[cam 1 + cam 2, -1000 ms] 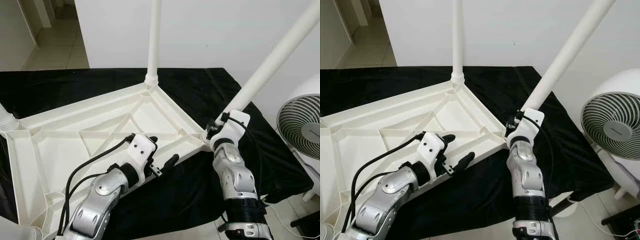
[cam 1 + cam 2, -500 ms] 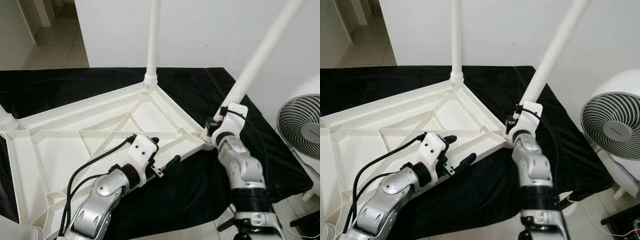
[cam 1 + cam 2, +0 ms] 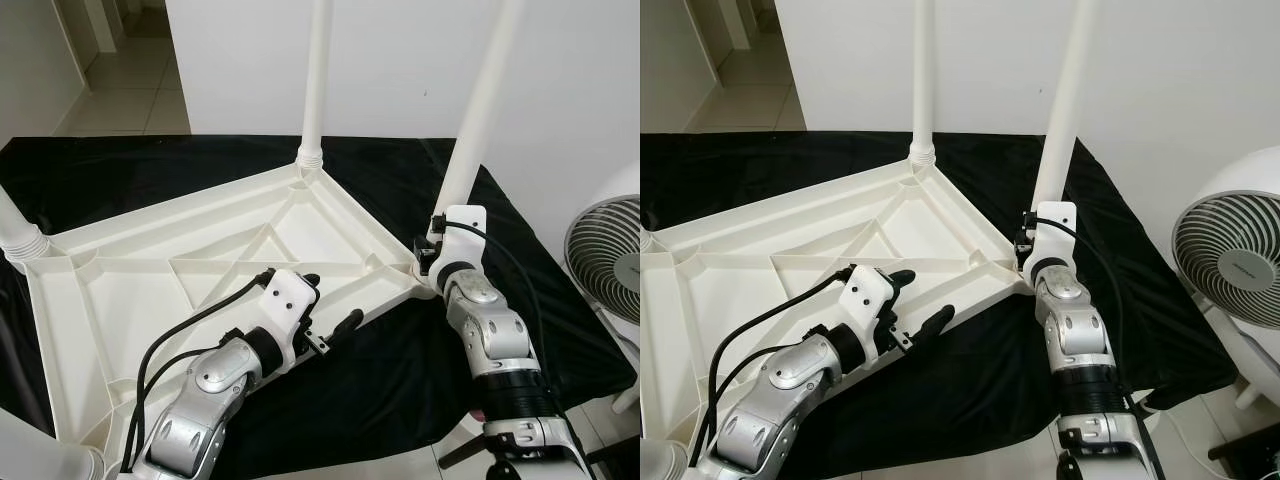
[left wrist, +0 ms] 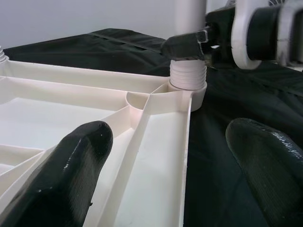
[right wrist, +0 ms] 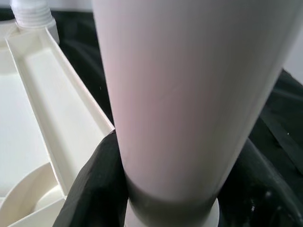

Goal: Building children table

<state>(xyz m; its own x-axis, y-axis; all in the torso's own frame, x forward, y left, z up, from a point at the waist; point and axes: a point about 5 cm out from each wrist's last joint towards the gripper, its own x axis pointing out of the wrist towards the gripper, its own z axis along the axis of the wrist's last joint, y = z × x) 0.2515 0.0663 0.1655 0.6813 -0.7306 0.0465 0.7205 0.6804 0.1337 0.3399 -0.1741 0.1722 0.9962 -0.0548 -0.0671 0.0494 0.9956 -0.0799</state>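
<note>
The tabletop (image 3: 200,270) lies upside down, ribs up, on a desk draped in black cloth (image 3: 400,370). Its near left corner runs out of frame, and so does the leg (image 3: 18,235) at the far left corner, of which I see just the ribbed base and a stub. Another white tube (image 3: 40,462) pokes in at the bottom left, too cut off to place.

My left hand (image 3: 330,305) sits over the near long edge of the tabletop, fingers spread wide, holding nothing. One finger (image 3: 305,281) is above the inside of the rim, the other (image 3: 345,322) hangs past the edge over the cloth. From the left wrist camera both fingertips are blurred and close.

The far leg (image 3: 316,80) stands upright in its corner socket, its top cut off.

My right hand (image 3: 432,255) is closed around the right leg (image 3: 478,110) just above its threaded collar (image 4: 188,75), at the near right corner of the tabletop. The white wrist block hides most of the fingers from the head views; the right wrist camera shows dark pads (image 5: 97,184) pressed on either side of the leg. The leg stands nearly upright, top out of frame.

A white fan (image 3: 1230,250) stands on the floor right of the desk, partly cut off.
</note>
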